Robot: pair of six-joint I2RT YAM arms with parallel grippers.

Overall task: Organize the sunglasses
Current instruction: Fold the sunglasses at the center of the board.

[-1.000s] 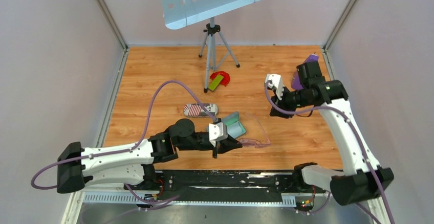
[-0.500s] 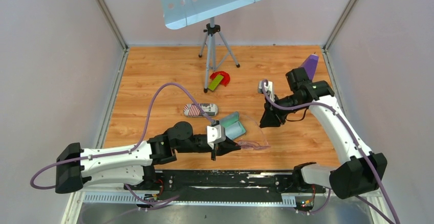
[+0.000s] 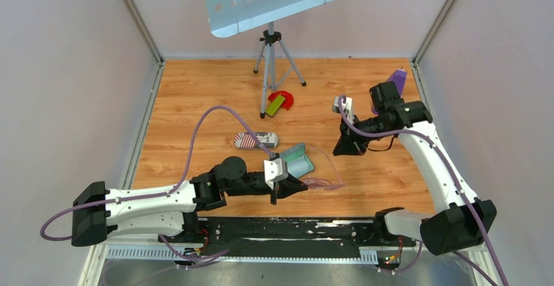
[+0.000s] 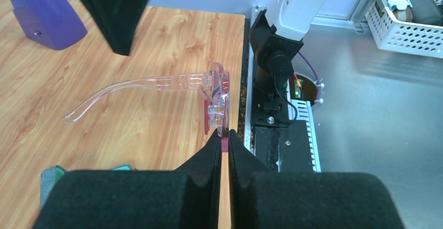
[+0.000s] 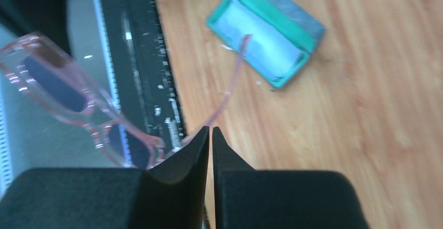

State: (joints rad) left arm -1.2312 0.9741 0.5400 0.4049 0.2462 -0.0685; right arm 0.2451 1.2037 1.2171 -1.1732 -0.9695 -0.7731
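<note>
The sunglasses [image 3: 325, 183] have a translucent pink frame and sit near the table's front edge. My left gripper [image 3: 295, 185] is shut on them. In the left wrist view the left gripper [image 4: 224, 135] pinches the edge of the pink frame, and the sunglasses [image 4: 156, 84] stretch one slender arm out to the left above the wood. My right gripper [image 3: 341, 150] hovers just right of them, tilted down. In the right wrist view the right gripper [image 5: 210, 129] has its jaws together with nothing between them. The sunglasses [image 5: 68, 93] lie beyond its fingertips.
An open teal case [image 3: 299, 160] lies beside the left gripper and also shows as the case [image 5: 266, 38]. A striped pouch [image 3: 256, 140], a red and green object [image 3: 279, 102], a tripod stand [image 3: 270, 51] and a purple object [image 3: 395, 80] stand farther back. A white basket [image 4: 407, 25] sits off the table.
My right arm has swung down and left toward the sunglasses, and its jaws have come together. The left gripper has kept its hold on the frame in the same spot.
</note>
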